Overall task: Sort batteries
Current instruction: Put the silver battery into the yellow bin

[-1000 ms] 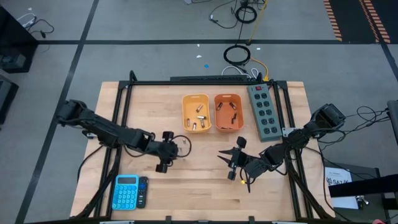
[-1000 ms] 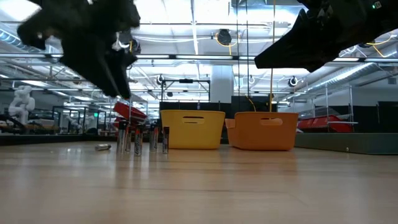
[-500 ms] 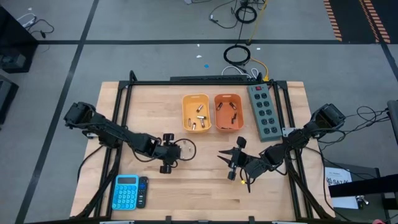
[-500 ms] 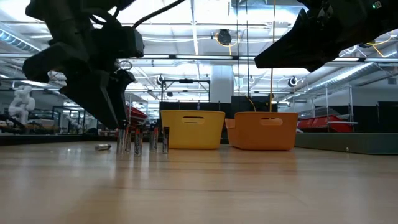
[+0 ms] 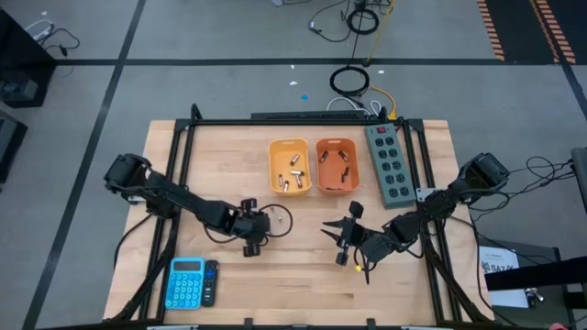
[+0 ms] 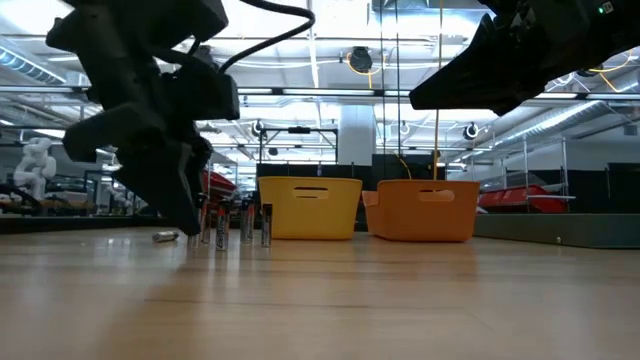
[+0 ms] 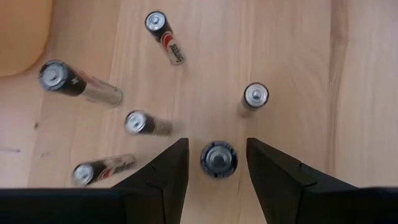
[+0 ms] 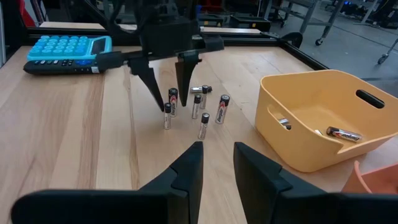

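A: While the table [image 5: 211,147] has bare wood along its left side and near edge, how much room is around the work?
B: Plenty in the middle. The yellow bin [image 5: 290,166] and orange bin [image 5: 337,166] sit side by side at the far centre, the power strip [image 5: 389,163] to their right, the blue calculator [image 5: 186,282] at the near left corner.
A: What differs from a second ago?
B: The left gripper [image 5: 254,223] has come lower, over the standing batteries [image 8: 193,106] just left of the yellow bin. Its fingers [image 7: 163,174] stand apart, straddling one upright battery [image 7: 219,158] without clearly touching it. The right gripper [image 5: 344,240] has not moved; it hangs near right of centre, fingers parted, holding nothing.
A: Anything hard to make out?
B: More batteries lie in both bins, too small to count. In the low view the left arm hides part of the cluster.
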Robot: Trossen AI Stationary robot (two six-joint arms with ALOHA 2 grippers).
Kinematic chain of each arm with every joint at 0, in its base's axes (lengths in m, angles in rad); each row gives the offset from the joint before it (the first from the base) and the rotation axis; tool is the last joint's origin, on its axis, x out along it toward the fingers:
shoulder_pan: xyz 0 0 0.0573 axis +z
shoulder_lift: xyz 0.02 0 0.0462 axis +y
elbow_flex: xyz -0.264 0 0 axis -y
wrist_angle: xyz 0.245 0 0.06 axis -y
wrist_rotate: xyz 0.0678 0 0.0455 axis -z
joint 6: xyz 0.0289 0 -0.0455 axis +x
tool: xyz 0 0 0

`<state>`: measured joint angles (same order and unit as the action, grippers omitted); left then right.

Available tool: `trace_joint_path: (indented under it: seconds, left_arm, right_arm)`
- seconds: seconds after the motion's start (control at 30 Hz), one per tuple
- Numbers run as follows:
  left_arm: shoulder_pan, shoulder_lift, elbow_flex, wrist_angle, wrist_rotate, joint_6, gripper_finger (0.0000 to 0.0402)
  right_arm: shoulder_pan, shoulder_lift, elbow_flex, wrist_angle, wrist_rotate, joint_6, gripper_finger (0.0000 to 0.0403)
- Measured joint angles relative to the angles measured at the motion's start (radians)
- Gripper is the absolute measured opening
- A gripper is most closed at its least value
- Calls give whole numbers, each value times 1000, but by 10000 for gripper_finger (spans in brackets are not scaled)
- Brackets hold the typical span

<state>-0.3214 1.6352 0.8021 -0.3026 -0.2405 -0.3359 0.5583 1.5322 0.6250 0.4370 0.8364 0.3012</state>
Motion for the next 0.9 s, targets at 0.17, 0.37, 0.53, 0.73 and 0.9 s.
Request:
trace_joint_path:
  seconds: [0.17, 0.37, 0.53, 0.73, 0.9]
  left_arm:
    - [-3, 26, 0, 38, -4, -22, 152]
    - [-12, 32, 0, 25, 42, -15, 51]
    - [-21, 30, 1, 27, 93, 2, 52]
    - [-20, -35, 3, 9, 199, 2, 52]
    - [-21, -129, 5, 64, 355, 17, 52]
  right_arm:
    - [0, 0, 0, -1, 0, -5, 79]
    - [0, 0, 0, -5, 0, -6, 79]
    - [0, 0, 0, -11, 0, -6, 79]
    - [0, 0, 0, -10, 0, 5, 79]
    - [-2, 0, 0, -11, -1, 2, 79]
